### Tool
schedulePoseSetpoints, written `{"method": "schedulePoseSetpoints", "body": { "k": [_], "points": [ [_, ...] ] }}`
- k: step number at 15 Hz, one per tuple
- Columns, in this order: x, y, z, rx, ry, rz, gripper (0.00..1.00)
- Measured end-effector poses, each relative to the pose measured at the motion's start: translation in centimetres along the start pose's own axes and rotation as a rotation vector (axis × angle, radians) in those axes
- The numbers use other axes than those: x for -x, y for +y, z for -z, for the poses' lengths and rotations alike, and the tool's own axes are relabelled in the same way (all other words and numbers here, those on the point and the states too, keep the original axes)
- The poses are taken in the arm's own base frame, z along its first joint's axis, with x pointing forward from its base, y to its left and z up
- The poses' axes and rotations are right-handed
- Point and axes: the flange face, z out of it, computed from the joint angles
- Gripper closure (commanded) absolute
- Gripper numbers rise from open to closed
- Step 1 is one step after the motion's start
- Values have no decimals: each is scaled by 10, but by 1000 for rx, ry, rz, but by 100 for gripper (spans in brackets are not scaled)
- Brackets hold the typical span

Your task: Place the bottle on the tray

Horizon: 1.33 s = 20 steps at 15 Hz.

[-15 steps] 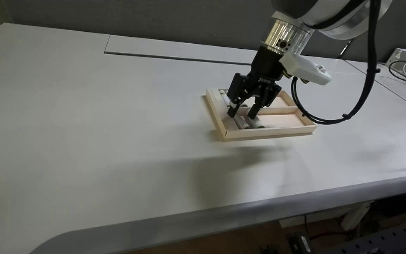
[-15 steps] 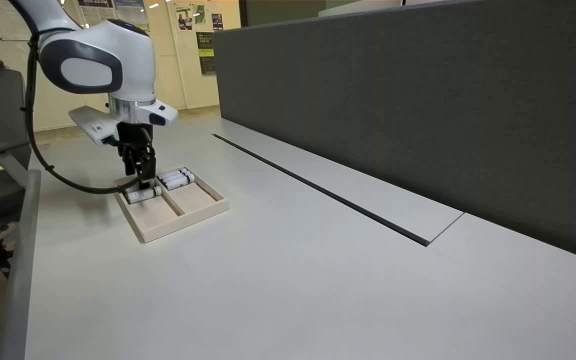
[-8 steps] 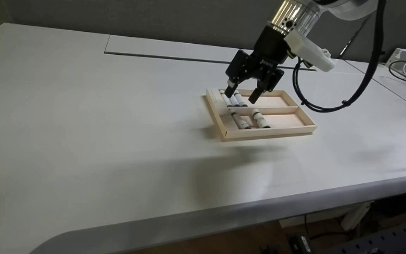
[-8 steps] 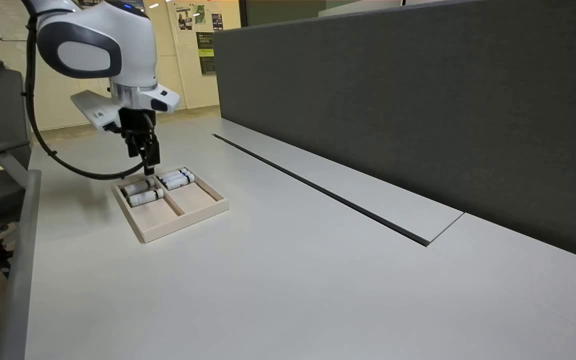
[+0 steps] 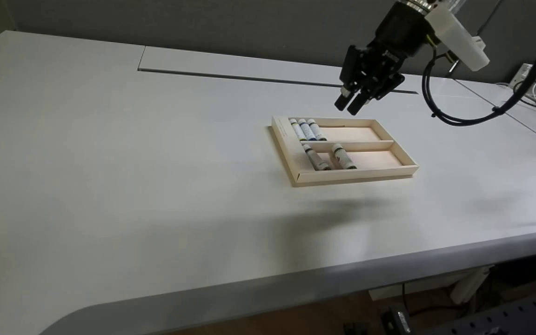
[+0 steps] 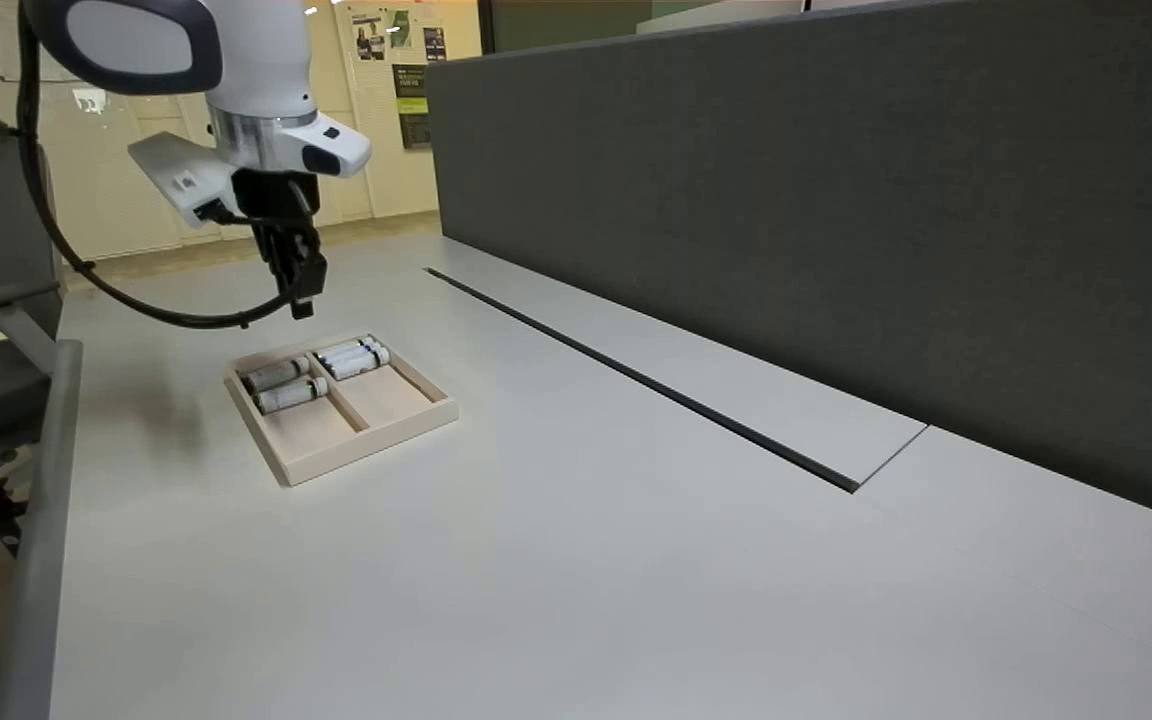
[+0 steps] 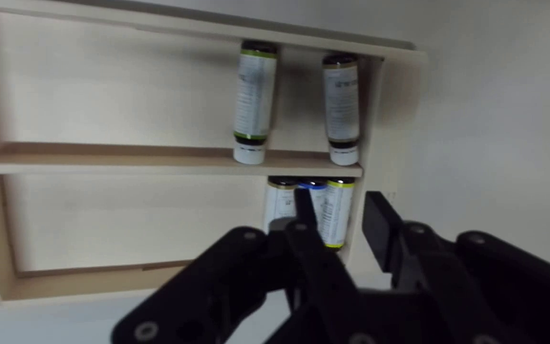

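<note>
The light-wood tray lies on the table and shows in all views. Two pale vials lie on their sides in one compartment. The bottle appears to be the greyer vial by the tray's end wall, also in the wrist view. The other vial lies beside it with a gap and leans on the divider. My gripper is partly open and empty, above and apart from the tray; its fingers show in the wrist view.
Several similar vials lie grouped in a row in the tray's other compartment, partly behind a finger in the wrist view. A grey partition stands along the table's back. A black cable hangs in a loop from the arm.
My gripper was down in the tray with its fingers at the two vials. It spread, rose away, and its fingers have drawn partly together. The other vial shifted slightly from the bottle.
</note>
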Motion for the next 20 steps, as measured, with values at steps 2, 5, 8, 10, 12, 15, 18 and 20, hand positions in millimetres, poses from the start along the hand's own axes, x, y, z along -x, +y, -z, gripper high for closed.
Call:
{"method": "schedulePoseSetpoints", "body": {
  "k": [2,5,8,10,12,15,18,20],
  "points": [
    [10,23,-3,18,-18,-32,100],
    [23,53,-17,47,-61,-58,100],
    [30,70,-32,67,-93,-64,100],
    [32,74,-41,75,-98,-58,100],
    [31,73,-47,87,-88,-44,100],
    [30,65,-55,98,-77,-13,100],
    [31,56,-63,102,-78,15,100],
    [31,51,-69,104,-83,31,100]
  ]
}}
